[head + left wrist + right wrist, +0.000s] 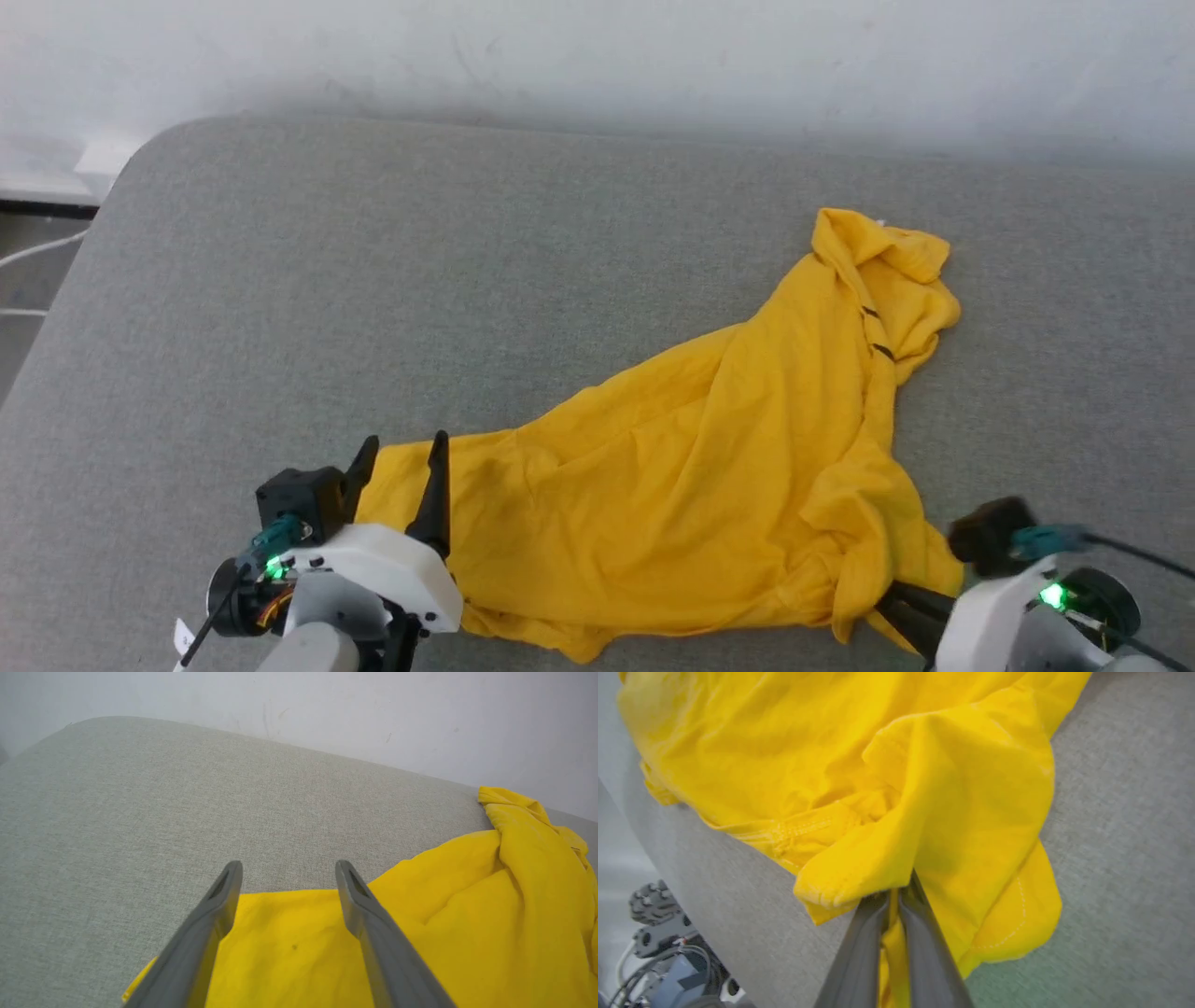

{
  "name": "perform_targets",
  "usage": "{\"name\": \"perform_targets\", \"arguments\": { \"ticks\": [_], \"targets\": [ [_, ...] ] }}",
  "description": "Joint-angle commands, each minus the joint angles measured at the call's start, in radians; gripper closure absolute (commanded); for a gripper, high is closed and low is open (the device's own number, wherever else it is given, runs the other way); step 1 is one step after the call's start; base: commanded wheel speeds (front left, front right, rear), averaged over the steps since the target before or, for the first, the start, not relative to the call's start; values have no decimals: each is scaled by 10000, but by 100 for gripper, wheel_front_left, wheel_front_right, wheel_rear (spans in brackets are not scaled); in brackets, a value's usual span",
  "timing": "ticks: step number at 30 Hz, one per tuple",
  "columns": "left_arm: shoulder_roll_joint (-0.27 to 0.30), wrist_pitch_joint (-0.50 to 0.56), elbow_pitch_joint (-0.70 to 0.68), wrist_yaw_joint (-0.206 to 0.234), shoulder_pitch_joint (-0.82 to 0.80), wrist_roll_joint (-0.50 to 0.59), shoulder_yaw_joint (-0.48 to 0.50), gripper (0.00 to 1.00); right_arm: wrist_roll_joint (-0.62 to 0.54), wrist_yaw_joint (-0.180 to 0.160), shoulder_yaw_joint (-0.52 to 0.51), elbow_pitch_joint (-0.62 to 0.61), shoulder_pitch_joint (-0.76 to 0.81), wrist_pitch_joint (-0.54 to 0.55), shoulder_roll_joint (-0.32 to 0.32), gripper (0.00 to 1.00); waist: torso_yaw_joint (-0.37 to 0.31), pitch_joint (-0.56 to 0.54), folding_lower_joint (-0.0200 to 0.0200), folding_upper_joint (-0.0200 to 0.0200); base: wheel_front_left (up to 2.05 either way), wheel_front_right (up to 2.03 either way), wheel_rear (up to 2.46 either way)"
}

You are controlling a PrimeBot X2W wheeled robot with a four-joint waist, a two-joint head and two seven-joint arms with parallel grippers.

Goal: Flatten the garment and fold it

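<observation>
Pinching a fold of yellow cloth between its closed jaws, our right gripper [895, 893] holds the garment [672, 467] at its near right corner, where a hemmed edge bunches over the fingers. We judge the grip sits there so that this corner can be drawn outward. Our left gripper [403, 448] hangs with its jaws wide apart above the shirt's near left corner, holding nothing; whether the fingers touch the cloth we cannot tell. We read that spread stance as the set-up for a matching pinch, so both ends of one edge can be pulled taut. Between the two, the shirt lies crumpled on the grey cushioned surface [373, 280], spread in a rough triangle, its far tip twisted and bunched toward the pale wall [597, 56]. Flattening looks barely begun to us, folding not at all.
</observation>
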Motion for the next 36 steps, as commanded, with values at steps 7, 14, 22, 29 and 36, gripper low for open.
{"name": "perform_targets", "arguments": {
  "ticks": [7, 14, 22, 29, 36],
  "targets": [
    [105, 6, 37, 46, 282, -113, -18, 0, 2454, -21, -2309, -104, 1125, -541, 518, 100, -799, -555, -1, 0, 0, 0, 0],
    [133, 127, 16, 78, 288, -126, -102, 0, 3042, -21, -4386, 1044, 1568, -544, 1778, 100, -1230, -553, -1, 0, 0, 0, 0],
    [167, 244, 94, 68, 277, -183, -167, 0, 230, -21, -5336, 1950, 969, -741, 2325, 0, -1348, -544, -1, 0, 0, 0, 0],
    [232, 282, 77, 108, 376, -264, -146, 0, -1320, -21, -5599, -273, 1312, 469, 1865, 0, -1426, -574, -1, 0, 0, 0, 0],
    [168, 314, 28, 78, 229, -272, -236, 0, -2262, -21, -5505, -2108, 1328, 2389, 1646, 0, -1258, -371, -1, 0, 0, 0, 0]
  ]
}}
